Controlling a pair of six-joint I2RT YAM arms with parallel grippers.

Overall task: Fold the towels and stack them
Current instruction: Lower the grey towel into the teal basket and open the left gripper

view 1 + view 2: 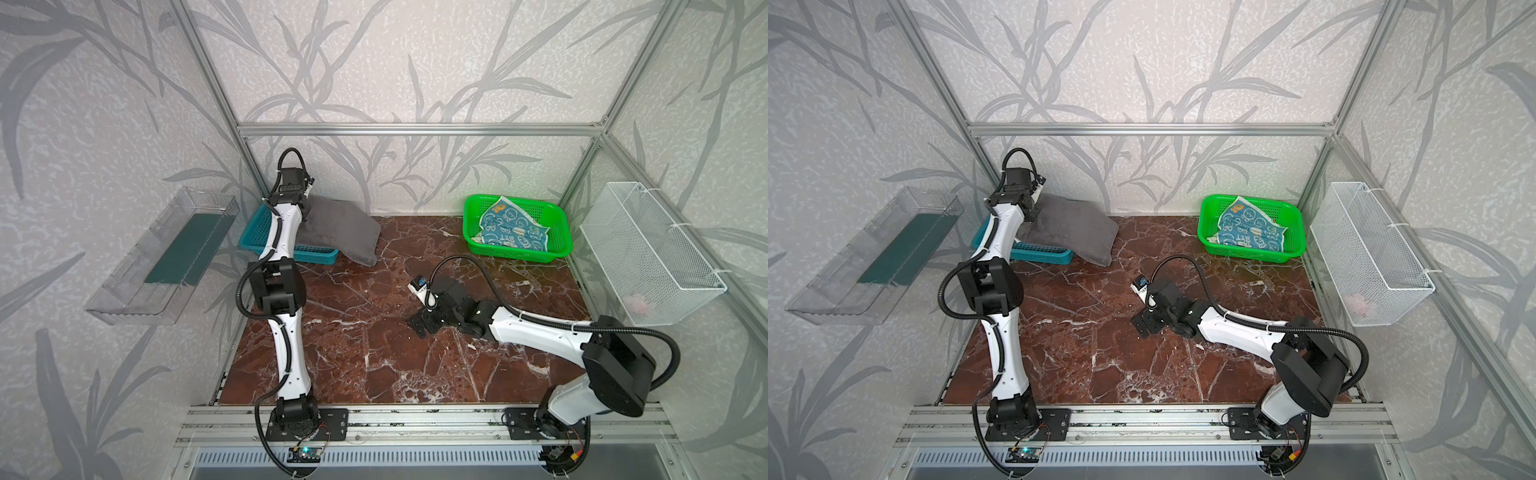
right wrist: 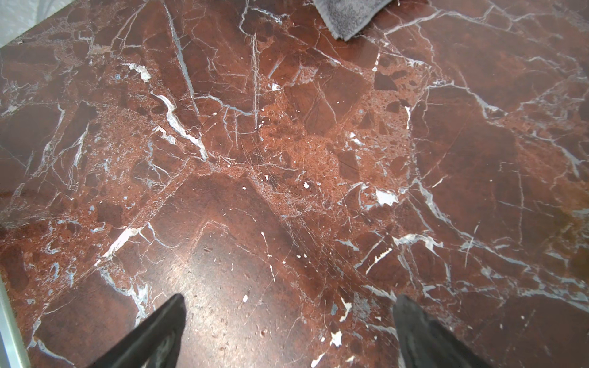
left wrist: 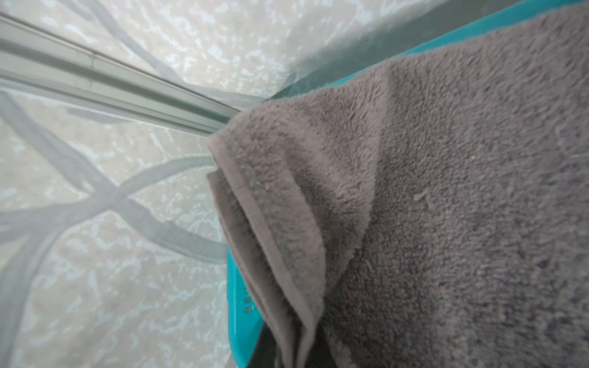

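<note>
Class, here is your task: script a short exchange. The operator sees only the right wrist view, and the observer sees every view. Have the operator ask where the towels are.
Operator: My right claw stands open above the marble table, and I see only one corner of the grey towel. Where is the rest of it?
Observer: In both top views, the grey towel is draped over the teal basket at the back left, with its end spilling onto the table.
Operator: Is there another towel anywhere?
Observer: Yes, a blue bunny-printed towel lies crumpled in the green basket at the back right.
</note>
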